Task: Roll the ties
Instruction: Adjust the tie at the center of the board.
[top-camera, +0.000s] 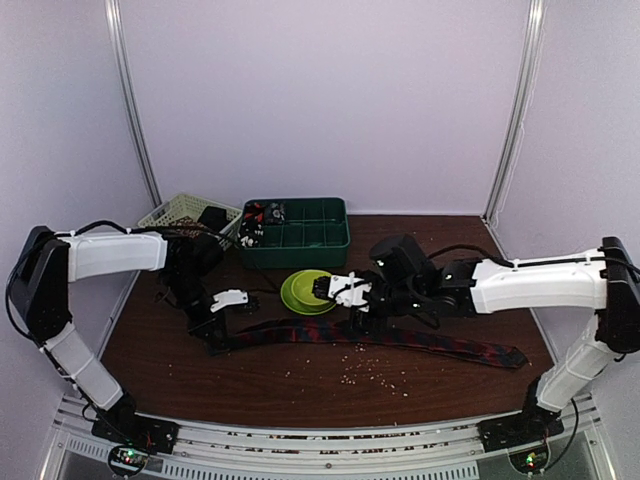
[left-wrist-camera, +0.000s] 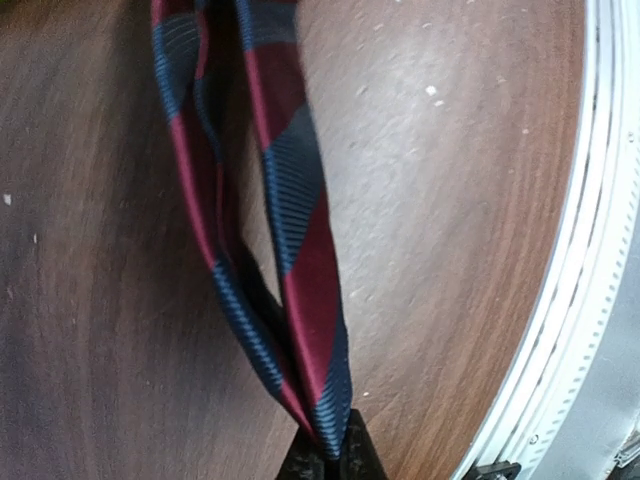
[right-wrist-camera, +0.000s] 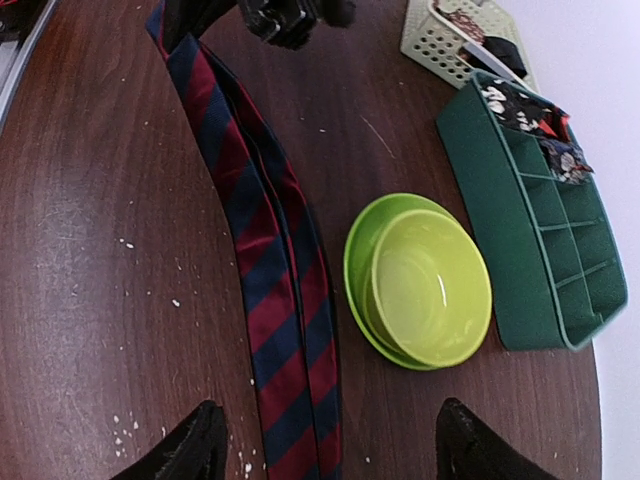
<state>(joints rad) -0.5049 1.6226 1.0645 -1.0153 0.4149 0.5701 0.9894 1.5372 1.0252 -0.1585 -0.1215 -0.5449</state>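
Striped tie (right-wrist-camera: 270, 280) is lying stretched across the brown table (top-camera: 180, 370), running from your left gripper (left-wrist-camera: 330, 460) on the left side past the middle and out towards the right edge. It is showing red and navy diagonal bands. Along the stretch nearest the left gripper it is lying doubled, with two strips side by side.

Your left gripper is clenching the tie's end. In the left wrist view the black fingertips are pressing together on the fabric, and the two strips are rising away from them in a narrow loop.

Your right gripper (right-wrist-camera: 330, 450) is hanging released above the tie's middle. Its dark fingers (right-wrist-camera: 190, 445) are standing wide apart, one on each side of the fabric, and you are gripping nothing with them.

Just beside the tie, on its far side, a lime-green bowl (right-wrist-camera: 435, 285) is sitting on a matching plate (right-wrist-camera: 358, 250). Behind those, a dark green divided tray (right-wrist-camera: 470, 170) is holding some patterned fabric (right-wrist-camera: 530, 120) in one end compartment, and a pale basket (right-wrist-camera: 430, 40) is standing next to it. Small pale crumbs (top-camera: 372, 372) are lying scattered on the table in front of the tie.
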